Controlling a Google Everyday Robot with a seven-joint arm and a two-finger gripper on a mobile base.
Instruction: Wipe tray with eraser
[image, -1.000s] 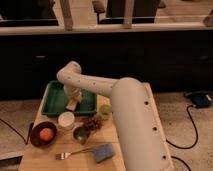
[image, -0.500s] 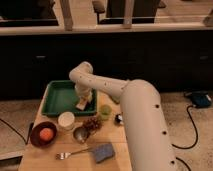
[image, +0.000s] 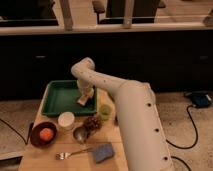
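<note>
My pincer (image: 85, 97) has slid from the left to the right side of the green tray (image: 56, 98), holding the eraser (image: 82, 100) down, so I think I'm mid-wipe.

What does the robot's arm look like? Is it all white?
Mostly, yes. The arm is a thick, smooth tube in a creamy white colour, with rounded bends like elbows and a row of small dark dots along its side. It gets thinner toward the gripper, which looks pale too and sits over the right side of the green tray. No loose cables show on it.
</note>
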